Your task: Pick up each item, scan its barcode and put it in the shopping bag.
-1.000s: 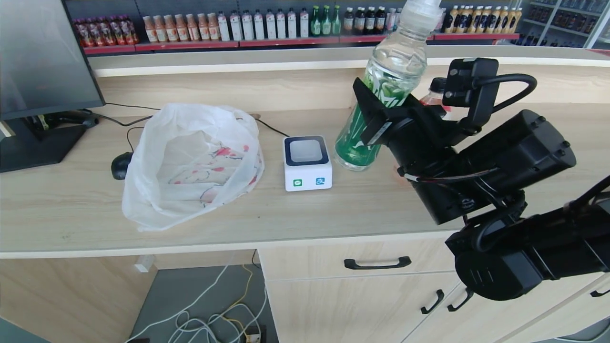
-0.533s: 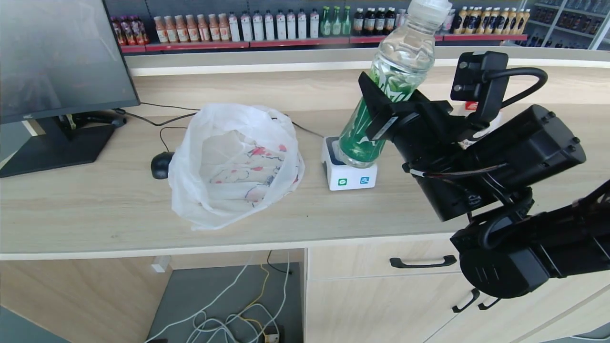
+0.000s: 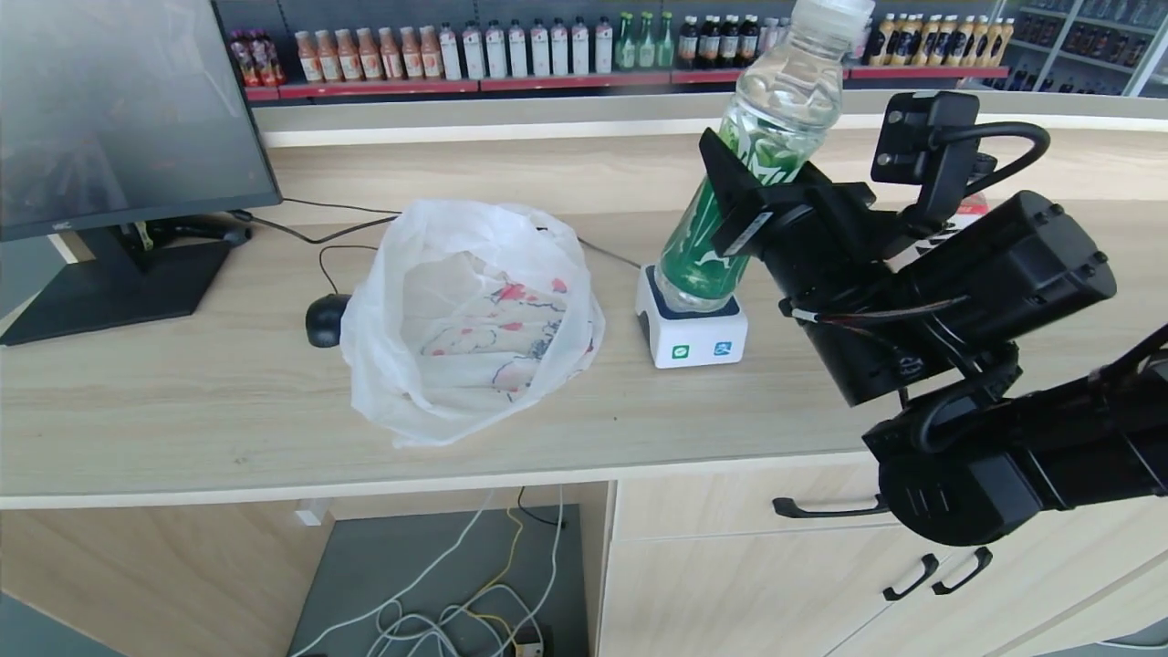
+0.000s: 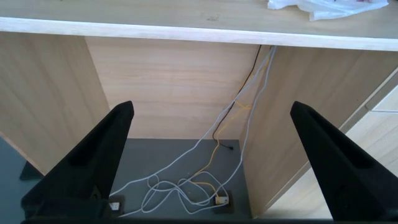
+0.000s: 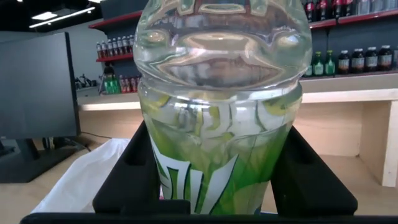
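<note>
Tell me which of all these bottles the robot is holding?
The big clear green-labelled bottle, clamped in the right claw above the white scanner; the small ones stand on the far shelves.

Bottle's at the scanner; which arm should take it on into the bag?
Right. The right gripper is shut on the bottle over the scanner, with the shopping bag beside it. The left gripper hangs open below the counter edge, holding nothing.

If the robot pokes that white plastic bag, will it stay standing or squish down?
Probably squish: the thin white plastic shopping bag looks crumpled and slumped on the wooden counter, so it seems floppy. Nothing bulky shows inside, so it is likely light and might slide.
</note>
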